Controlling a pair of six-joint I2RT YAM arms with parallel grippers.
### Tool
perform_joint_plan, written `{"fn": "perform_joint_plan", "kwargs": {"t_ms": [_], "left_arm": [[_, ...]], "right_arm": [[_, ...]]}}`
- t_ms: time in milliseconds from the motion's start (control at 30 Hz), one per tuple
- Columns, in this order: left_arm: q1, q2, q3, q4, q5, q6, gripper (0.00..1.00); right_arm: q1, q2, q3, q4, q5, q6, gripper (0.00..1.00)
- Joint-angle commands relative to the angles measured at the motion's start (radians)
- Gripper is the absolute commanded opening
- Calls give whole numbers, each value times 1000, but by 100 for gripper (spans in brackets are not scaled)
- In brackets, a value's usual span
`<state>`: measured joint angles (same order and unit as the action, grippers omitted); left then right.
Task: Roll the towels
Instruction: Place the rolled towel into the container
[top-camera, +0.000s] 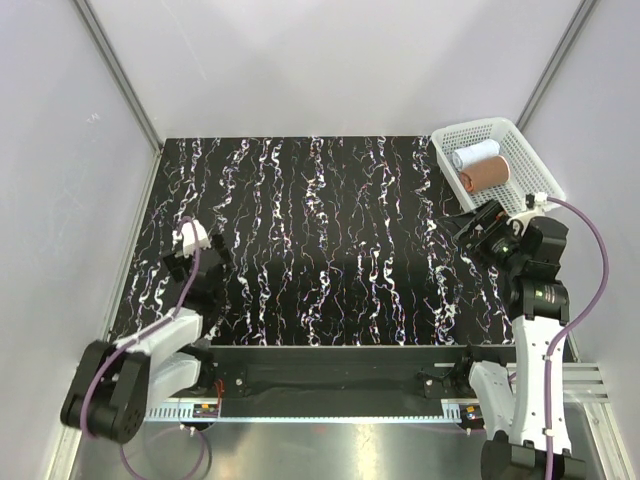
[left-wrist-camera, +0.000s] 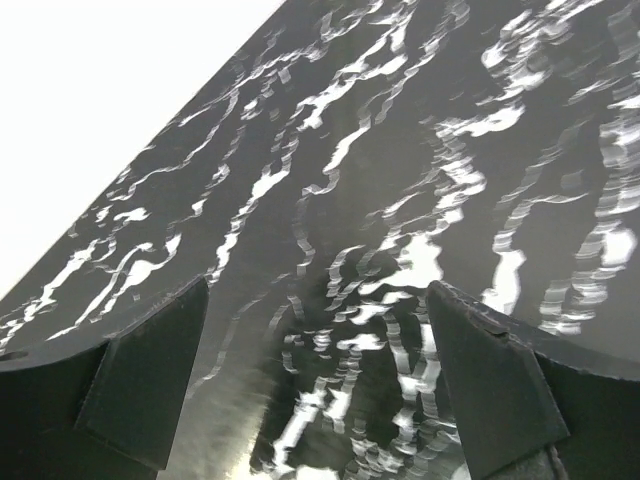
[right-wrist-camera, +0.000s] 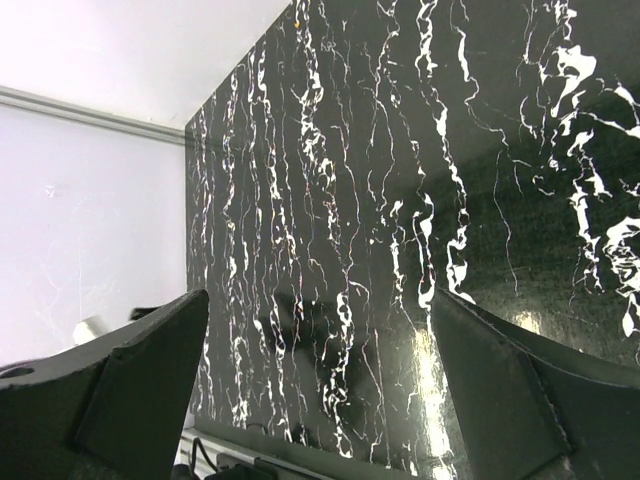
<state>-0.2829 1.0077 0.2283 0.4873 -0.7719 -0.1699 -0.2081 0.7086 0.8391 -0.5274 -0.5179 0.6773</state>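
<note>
Marbled table (top-camera: 330, 230), rolled towels (top-camera: 484, 173) crosswise in basket (top-camera: 531, 161), left gripper (left-wrist-camera: 318, 290) and right gripper (right-wrist-camera: 320, 295) apart.

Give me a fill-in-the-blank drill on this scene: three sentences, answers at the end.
1. The white towel and the brown towel lie rolled in the ____.
2. Of the two, the ____ one lies nearer the right end effector.
3. The right end effector and the left end effector are both ____, holding nothing.
Answers: basket; brown; open.
</note>
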Motion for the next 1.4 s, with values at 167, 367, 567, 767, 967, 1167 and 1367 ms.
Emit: {"fn": "perform_joint_plan", "kwargs": {"t_ms": [167,367,567,767,967,1167,1367], "left_arm": [[83,304,-61,677,187,230,99],[180,281,-3,535,385,196,99],[246,316,-23,579,597,198,99],[249,315,-33,603,593,196,99],[248,319,-32,608,591,195,99],[248,318,-32,603,591,196,99],[248,318,-32,605,591,196,99]], "right_arm": [[29,40,9,38,-47,-28,100],[33,23,-23,49,-27,-45,100],[32,35,-74,56,35,-76,100],[32,90,-5,-63,285,-81,100],[32,58,-69,138,342,-165,100],[32,97,-225,426,288,-350,100],[32,233,-337,716,420,-510,100]]}}
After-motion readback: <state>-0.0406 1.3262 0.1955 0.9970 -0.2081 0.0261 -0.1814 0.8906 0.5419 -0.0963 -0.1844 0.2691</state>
